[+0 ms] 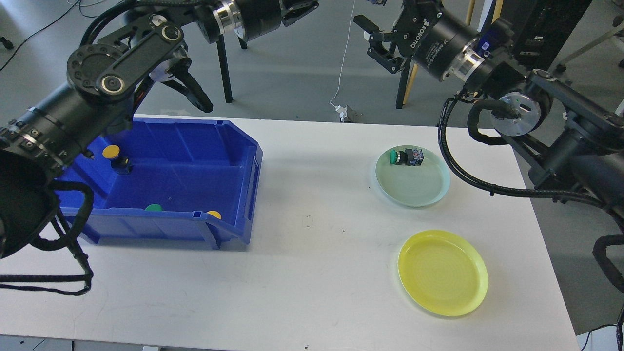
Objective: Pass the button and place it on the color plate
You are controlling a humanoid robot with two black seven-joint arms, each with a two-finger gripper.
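A green-capped button (405, 157) lies on the pale green plate (414, 187) at the right. The yellow plate (442, 273) nearer me holds nothing. The blue bin (195, 161) at the left holds a yellow button (113, 153), a green cap (153, 207) and a yellow cap (213, 214). My left gripper (303, 7) is raised at the top edge, its fingers cut off by the frame. My right gripper (373, 39) is raised beyond the table's far edge, open, pointing left toward it. A small blue bit (378, 1) shows at the top edge between them.
The white table (312, 273) carries the bin at the left and the two plates at the right. Black stand legs (225, 73) and a white cable (343, 58) are on the floor behind the table. My right arm's cable loop (453, 165) hangs beside the green plate.
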